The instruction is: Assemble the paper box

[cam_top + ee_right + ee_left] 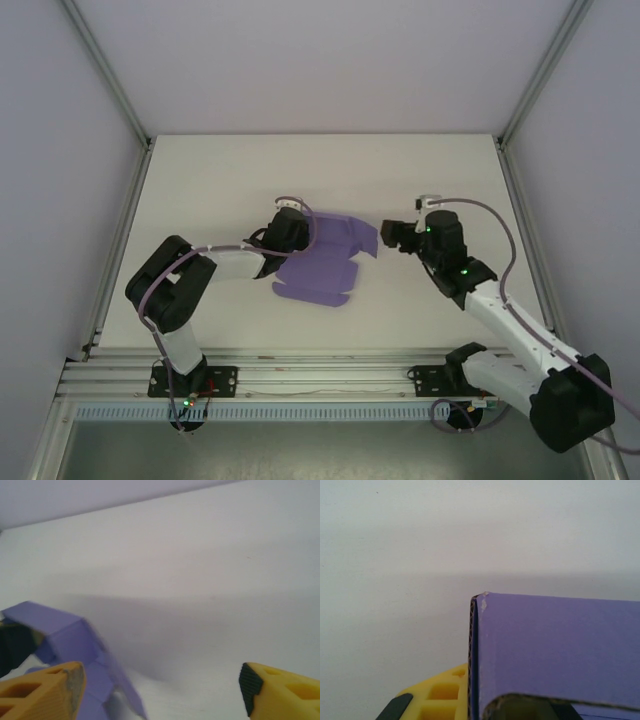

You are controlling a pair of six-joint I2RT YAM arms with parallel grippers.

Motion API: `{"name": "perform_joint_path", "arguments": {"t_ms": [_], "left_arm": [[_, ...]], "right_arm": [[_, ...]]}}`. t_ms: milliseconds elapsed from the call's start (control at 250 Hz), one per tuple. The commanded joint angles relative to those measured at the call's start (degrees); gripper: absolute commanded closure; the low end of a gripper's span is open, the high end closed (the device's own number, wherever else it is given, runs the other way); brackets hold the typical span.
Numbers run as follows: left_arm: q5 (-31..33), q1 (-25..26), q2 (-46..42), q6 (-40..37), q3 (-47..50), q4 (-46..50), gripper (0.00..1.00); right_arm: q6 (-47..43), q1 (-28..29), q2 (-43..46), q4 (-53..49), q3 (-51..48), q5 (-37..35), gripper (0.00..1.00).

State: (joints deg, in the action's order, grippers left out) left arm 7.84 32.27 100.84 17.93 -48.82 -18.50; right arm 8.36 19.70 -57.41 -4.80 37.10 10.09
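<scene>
Here's the paper box (pixel 325 262), near the middle of the white surface (pixel 220 180): a purple die-cut sheet of matte card, partly folded, with one flat panel lying toward the near edge and rounded flaps lifting on the far right. The left gripper (pixel 284 233) is at the sheet's left side, jaws pinched tight on a raised wall of card. From the left wrist that wall stands upright, its face smooth and purple, its cut edge showing fine corrugated fluting and a small scuffed white corner. A yellow finger (pixel 437 696) of moulded plastic with square pockets sits right against it. Over to the right gripper (pixel 392 238), just beside the right flap, jaws spread wide with nothing between them. Its wrist view shows chunky yellow fingers (pixel 42 692), one ribbed, one tipped black, and folded purple panels rising beyond the ribbed one, slightly blurred
</scene>
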Motion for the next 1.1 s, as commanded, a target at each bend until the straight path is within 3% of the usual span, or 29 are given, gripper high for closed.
{"name": "perform_joint_path", "arguments": {"t_ms": [0, 124, 240, 348, 472, 620, 871, 1095], "left_arm": [[1.0, 0.4, -1.2, 0.1, -1.1, 3.5, 1.00], [0.9, 0.4, -0.8, 0.2, -1.5, 3.6, 1.00], [0.2, 0.4, -0.8, 0.2, -1.8, 3.5, 1.00], [0.2, 0.4, -0.7, 0.0, -1.8, 3.5, 1.00], [0.0, 0.5, -0.6, 0.0, -1.9, 3.7, 1.00], [0.4, 0.4, -0.3, 0.5, -1.7, 3.9, 1.00], [1.5, 0.5, 0.0, 1.0, -1.7, 4.6, 1.00], [1.3, 0.6, -0.5, 0.2, -1.0, 4.3, 1.00]], "right_arm": [[0.7, -5.4, -5.0, -3.0, -0.7, 9.6, 0.27], [-7.0, -6.0, -13.2, -0.7, 2.1, 21.2, 0.41], [-12.2, -6.0, -20.2, -1.4, 6.2, 32.3, 0.47], [-13.6, -5.2, -24.5, -1.1, 8.9, 35.0, 0.54], [-17.1, -3.0, -26.5, -1.3, 10.5, 39.1, 0.54], [-19.6, 0.5, -29.0, -1.8, 12.3, 39.3, 0.53], [-15.1, 3.6, -34.2, 3.3, 14.7, 34.4, 0.53], [-5.4, 7.8, -35.1, 9.9, 14.3, 14.7, 0.52]]}}
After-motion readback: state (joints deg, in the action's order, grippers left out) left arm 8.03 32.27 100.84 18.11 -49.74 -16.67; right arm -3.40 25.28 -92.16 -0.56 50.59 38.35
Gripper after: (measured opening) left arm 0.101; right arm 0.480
